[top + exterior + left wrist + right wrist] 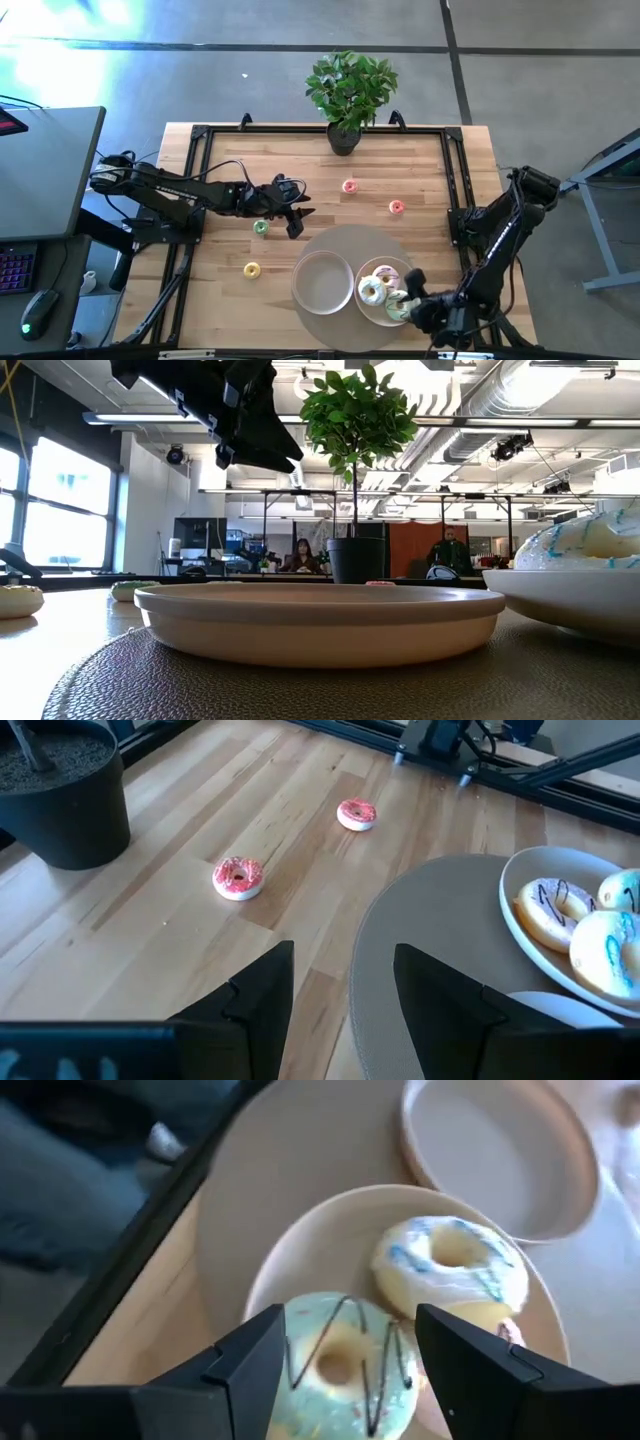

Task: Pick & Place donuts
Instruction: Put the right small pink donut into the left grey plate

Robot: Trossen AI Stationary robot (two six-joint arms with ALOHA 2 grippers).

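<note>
A: Sorting looks half done. Three larger toy ring donuts sit in the white round bowl (pixel 362 303) by the right arm: a white-iced one (pixel 450 1272), a green-iced one with dark stripes (pixel 343 1363), and a pink one (pixel 386 276) at the far side.

B: Right pincer (pixel 345 1355)?

A: Spread, empty, hanging just above the green-iced donut in the bowl. Judged: it has nothing to carry and should lift clear.

B: And the left?

A: Left pincer (pixel 342 985) is spread too, over the wooden table (pixel 220 290) near the round grey mat (pixel 350 240). The tiny green donut (pixel 261 227) lies just beside it; the tiny yellow one (pixel 251 269) is nearer the table's front edge. Two tiny pink-red ones (pixel 238 877) (pixel 356 814) lie ahead, towards the potted plant (pixel 346 95).

B: Next move?

A: Likely picking a loose one: centre over it, drop, close, carry to a bowl. The second white bowl (pixel 322 283) holds nothing.
</note>
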